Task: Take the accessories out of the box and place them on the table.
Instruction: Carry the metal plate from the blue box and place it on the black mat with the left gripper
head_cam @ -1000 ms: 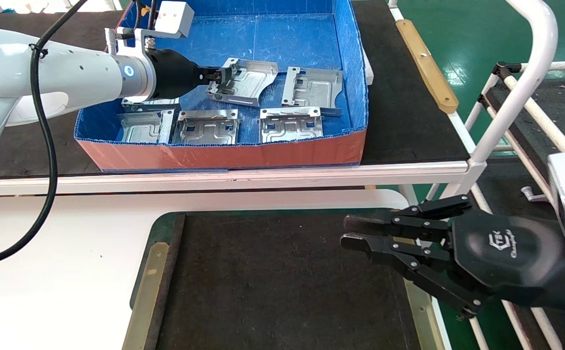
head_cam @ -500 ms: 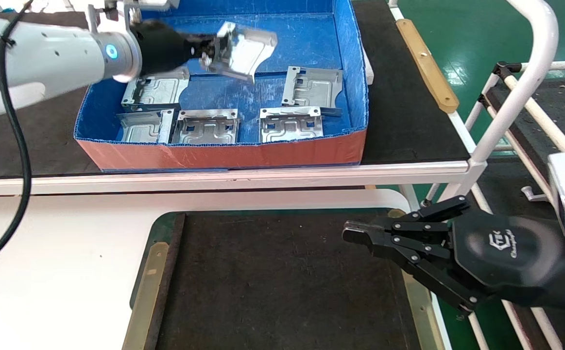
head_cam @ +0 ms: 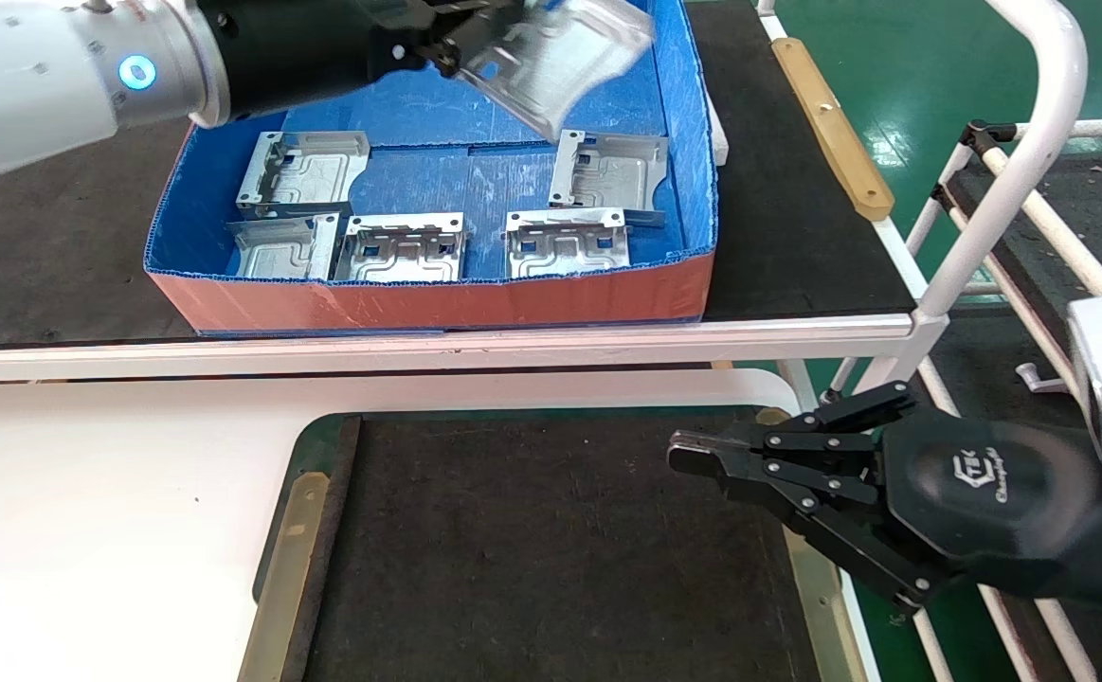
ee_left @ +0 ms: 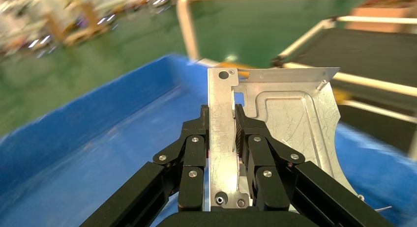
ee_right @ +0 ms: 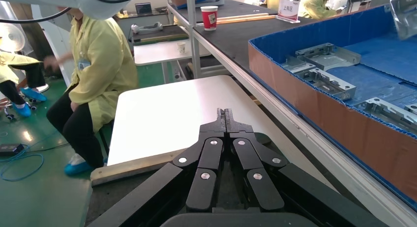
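Note:
My left gripper (head_cam: 460, 43) is shut on one silver accessory (head_cam: 560, 57), holding it tilted in the air above the far part of the blue box (head_cam: 437, 303). The left wrist view shows the jaws (ee_left: 221, 114) clamped on the plate's (ee_left: 290, 124) bent edge. Several more accessories lie flat inside the box, among them one at the back left (head_cam: 299, 170) and one at the front right (head_cam: 567, 242). My right gripper (head_cam: 688, 455) hangs shut and empty over the right edge of the table's dark mat (head_cam: 551, 549); the fingertips (ee_right: 224, 114) are pressed together.
The box stands on a black-matted bench (head_cam: 797, 189) with a white front rail (head_cam: 418, 346). A white tube frame (head_cam: 1015, 170) rises at the right. White tabletop (head_cam: 115, 530) lies left of the mat. A seated person (ee_right: 98, 65) is beyond the table.
My left gripper has raised the accessory out of the box, up and to the right. The right gripper's fingers have closed; that arm has stayed in place.

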### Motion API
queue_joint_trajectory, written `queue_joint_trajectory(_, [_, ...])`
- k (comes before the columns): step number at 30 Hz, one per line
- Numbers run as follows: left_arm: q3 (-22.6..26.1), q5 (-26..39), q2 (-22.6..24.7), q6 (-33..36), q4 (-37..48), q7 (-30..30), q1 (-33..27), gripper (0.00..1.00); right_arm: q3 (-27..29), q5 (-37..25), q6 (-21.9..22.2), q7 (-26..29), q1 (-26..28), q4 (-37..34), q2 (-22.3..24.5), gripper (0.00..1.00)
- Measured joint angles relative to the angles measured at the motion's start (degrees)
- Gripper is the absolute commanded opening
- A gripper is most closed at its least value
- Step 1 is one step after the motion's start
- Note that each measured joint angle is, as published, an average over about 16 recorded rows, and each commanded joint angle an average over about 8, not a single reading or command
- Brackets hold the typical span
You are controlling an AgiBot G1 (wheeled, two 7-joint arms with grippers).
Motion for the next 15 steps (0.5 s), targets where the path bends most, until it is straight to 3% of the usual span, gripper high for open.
queue_joint_trajectory(8, [-2.8,-8.1,-6.9,7.3,-10.6,4.1,4.3,0.0,0.0,0.0,0.0,0.0,0.0,0.0,0.0,0.0])
queue_joint_trajectory(15, [-4.2,-12.9,-8.5,13.0,-8.5,10.4,5.4,0.0,0.0,0.0,0.0,0.0,0.0,0.0,0.0,0.0])
